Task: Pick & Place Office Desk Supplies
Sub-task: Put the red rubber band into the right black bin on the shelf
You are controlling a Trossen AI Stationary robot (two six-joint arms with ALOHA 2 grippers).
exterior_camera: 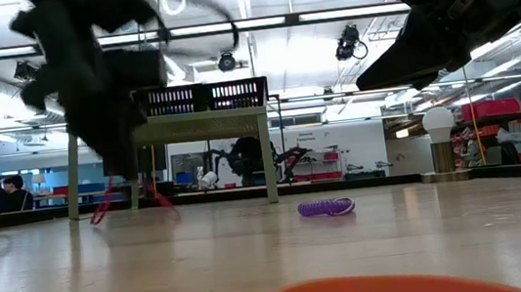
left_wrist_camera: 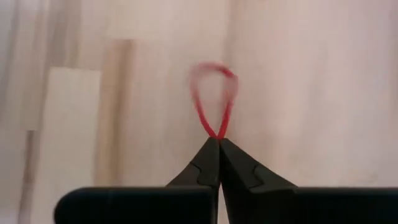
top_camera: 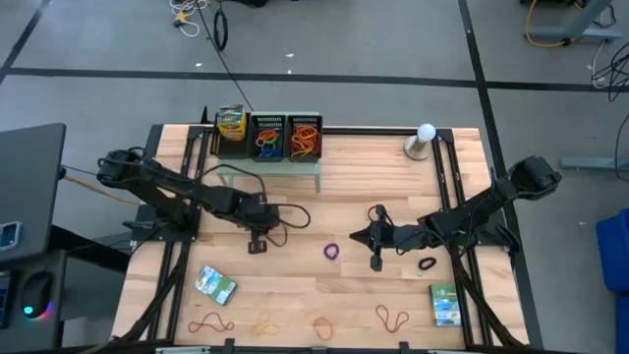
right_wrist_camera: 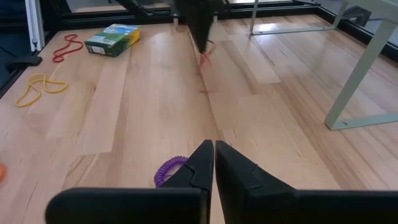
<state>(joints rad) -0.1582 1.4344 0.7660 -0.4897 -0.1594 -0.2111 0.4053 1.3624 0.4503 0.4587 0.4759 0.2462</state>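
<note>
My left gripper [top_camera: 258, 239] is shut on a red rubber-band loop [left_wrist_camera: 213, 99] above the middle of the table, in front of the pale-green shelf. In the low view the gripper [exterior_camera: 107, 134] is the dark mass at the left, with the red band [exterior_camera: 102, 209] below it. My right gripper [top_camera: 357, 236] is shut and empty, low over the table. A purple band [right_wrist_camera: 169, 169] lies flat on the wood just beside its fingertips [right_wrist_camera: 214, 149]. The purple band also shows in the high view [top_camera: 331, 252]. Other bands and two green-white-blue packets [top_camera: 214, 285] [top_camera: 445, 304] lie flat near the front edge. My left gripper pinches the red band at one end of the loop [left_wrist_camera: 217, 134] between its two fingertips, from above, pointing down. The rest of the loop hangs open below the fingers. Whether its lower end touches the table I cannot tell.
The shelf [top_camera: 316, 175] at the back carries two black mesh trays [top_camera: 285, 120] with bands and a crayon box [top_camera: 231, 128]. A light bulb [top_camera: 425, 138] stands at the back right. A black band [top_camera: 427, 264] lies under the right arm. Red [top_camera: 211, 323], yellow [top_camera: 263, 324] and orange [top_camera: 393, 317] bands lie at the front.
</note>
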